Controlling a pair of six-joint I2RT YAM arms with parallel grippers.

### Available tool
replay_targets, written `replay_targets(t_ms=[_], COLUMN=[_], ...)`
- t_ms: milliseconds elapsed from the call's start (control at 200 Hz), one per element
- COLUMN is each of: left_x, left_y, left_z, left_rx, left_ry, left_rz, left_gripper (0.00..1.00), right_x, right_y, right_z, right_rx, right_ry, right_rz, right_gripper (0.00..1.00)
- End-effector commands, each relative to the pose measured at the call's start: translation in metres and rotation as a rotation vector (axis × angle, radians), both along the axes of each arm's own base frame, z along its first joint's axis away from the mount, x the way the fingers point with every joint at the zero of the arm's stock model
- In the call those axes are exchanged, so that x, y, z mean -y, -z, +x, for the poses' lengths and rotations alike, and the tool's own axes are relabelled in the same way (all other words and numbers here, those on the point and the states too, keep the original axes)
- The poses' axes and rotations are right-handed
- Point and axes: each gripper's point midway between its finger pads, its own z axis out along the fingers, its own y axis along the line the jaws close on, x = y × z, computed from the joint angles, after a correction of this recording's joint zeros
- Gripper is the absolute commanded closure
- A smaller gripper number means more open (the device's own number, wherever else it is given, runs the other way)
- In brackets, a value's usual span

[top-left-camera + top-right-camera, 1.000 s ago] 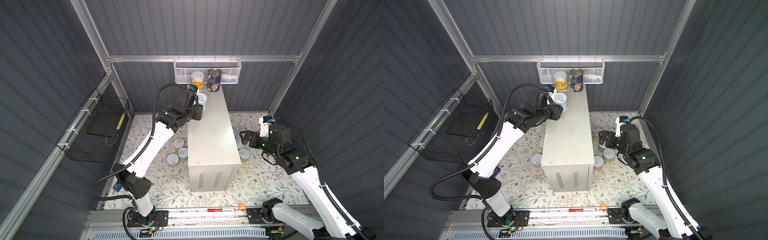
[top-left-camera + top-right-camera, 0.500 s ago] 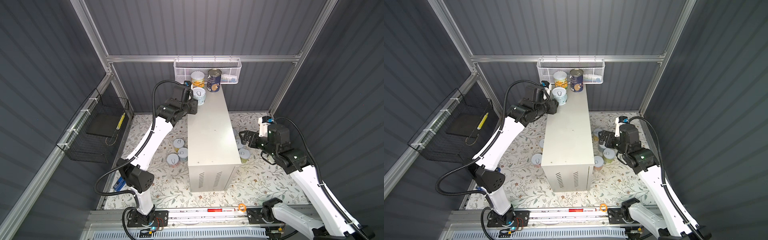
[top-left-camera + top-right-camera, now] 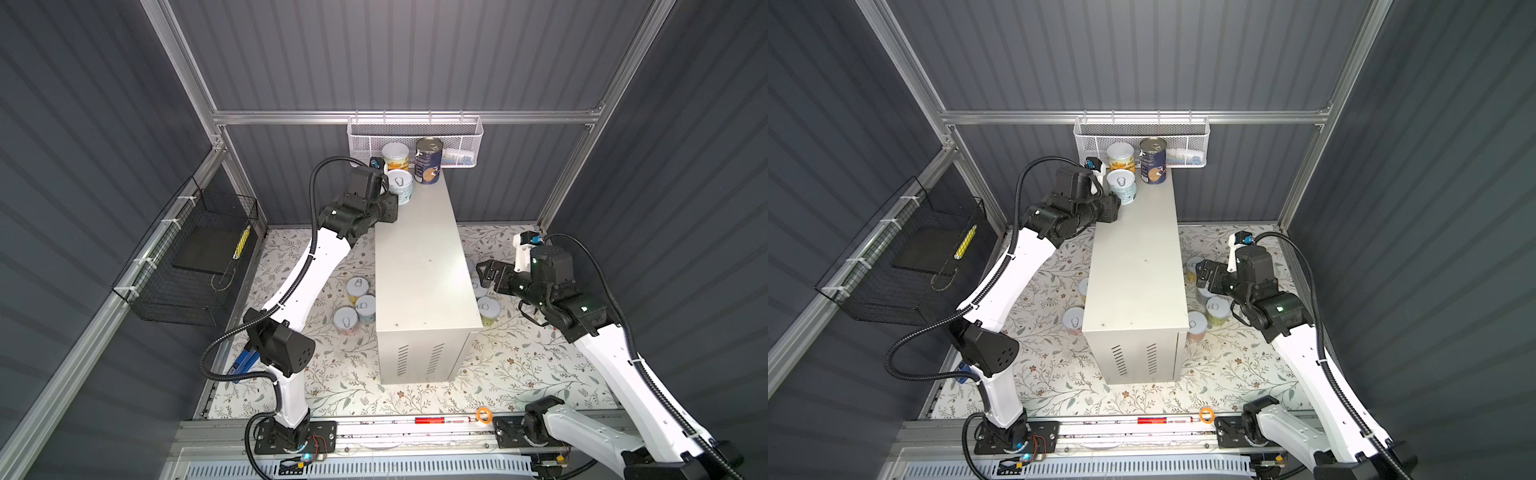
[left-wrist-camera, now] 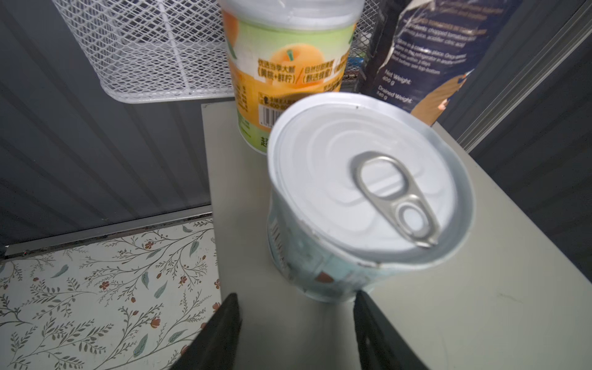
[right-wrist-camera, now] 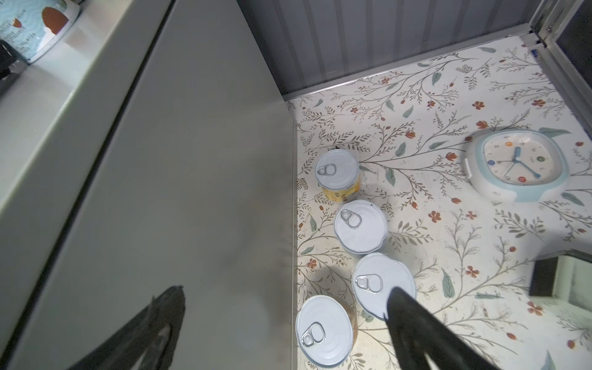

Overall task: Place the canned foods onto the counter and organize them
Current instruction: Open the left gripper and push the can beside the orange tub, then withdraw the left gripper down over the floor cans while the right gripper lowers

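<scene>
Three cans stand on the counter, the left gripper parted just short of one; seven sit on the floor, the right gripper spread empty above.

Premises: a robot test cell of the laboratory kind, dressed as a household pantry. Evidence of the cell: walls of dark grey ribbed panel on three sides, held in a bare aluminium frame; a left arm and a right arm bolted to a rail along the front edge, with cables exposed. Evidence of the household dressing: a floral mat as floor; a white metal counter standing on it; cans on and beside the counter; a mesh basket and a wire basket hung on the frame; a clock lying on the mat, seen in the right wrist view.
</scene>
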Motion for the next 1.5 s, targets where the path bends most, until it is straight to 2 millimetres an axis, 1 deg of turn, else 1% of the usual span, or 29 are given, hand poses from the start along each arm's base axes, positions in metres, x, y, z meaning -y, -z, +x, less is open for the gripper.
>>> replay_targets(t_ms=[0,235,400,500,550,635,755,901,956,1036,1196,1206,1221,1246,1321,1371,1496], left_x=[-0.006,-0.008,-0.009,-0.01,-0.012,-0.018,-0.03,-0.058,-0.07,-0.085,-0.118,-0.121,-0.125,-0.129,-0.137,-0.139,-0.141], left_y=[-0.004,0.004,0.007,0.008,0.006,0.002,-0.004,-0.006,-0.003,0.008,0.043,0.042,0.055,0.062,0.081,0.095,0.128], left_z=[0.008,0.012,0.013,0.009,0.005,-0.007,-0.035,-0.074,-0.087,-0.104,-0.139,-0.142,-0.146,-0.152,-0.167,-0.176,-0.191], left_rx=[0.013,-0.002,-0.004,-0.011,-0.012,-0.01,-0.01,-0.013,-0.018,-0.042,-0.09,-0.087,-0.106,-0.113,-0.134,-0.156,-0.205], left_ry=[-0.025,-0.037,-0.044,-0.039,-0.038,-0.034,-0.025,-0.063,-0.086,-0.115,-0.206,-0.215,-0.227,-0.237,-0.261,-0.26,-0.268], left_rz=[-0.021,-0.011,-0.016,-0.016,-0.014,-0.013,-0.033,-0.028,-0.013,0.005,0.022,0.018,0.028,0.023,-0.014,-0.038,-0.082], left_gripper=[0.38,0.35,0.31,0.25,0.22,0.17,0.13,0.11,0.11,0.1,0.11,0.11,0.11,0.11,0.11,0.11,0.11], right_x=[0.0,0.001,0.003,0.003,0.004,0.006,0.01,0.012,0.012,0.01,0.003,0.003,0.002,0.001,-0.003,-0.004,-0.009], right_y=[-0.007,-0.003,-0.001,0.001,0.005,0.011,0.026,0.043,0.051,0.066,0.102,0.104,0.107,0.112,0.124,0.132,0.152], right_z=[0.005,0.005,0.004,0.002,0.0,-0.006,-0.017,-0.033,-0.038,-0.047,-0.065,-0.066,-0.067,-0.07,-0.077,-0.08,-0.081], right_rx=[0.025,0.017,0.01,0.001,-0.011,-0.028,-0.063,-0.102,-0.121,-0.162,-0.261,-0.267,-0.275,-0.288,-0.309,-0.319,-0.347], right_ry=[-0.006,-0.002,0.004,0.001,0.001,0.003,0.009,0.005,0.006,-0.001,-0.023,-0.023,-0.024,-0.027,-0.027,-0.022,-0.017], right_rz=[-0.005,-0.011,-0.016,-0.014,-0.017,-0.019,-0.026,-0.011,-0.002,0.02,0.061,0.061,0.065,0.068,0.059,0.053,0.062], right_gripper=[0.01,0.01,0.01,0.01,0.01,0.01,0.01,0.01,0.01,0.01,0.01,0.01,0.01,0.01,0.01,0.01,0.01])
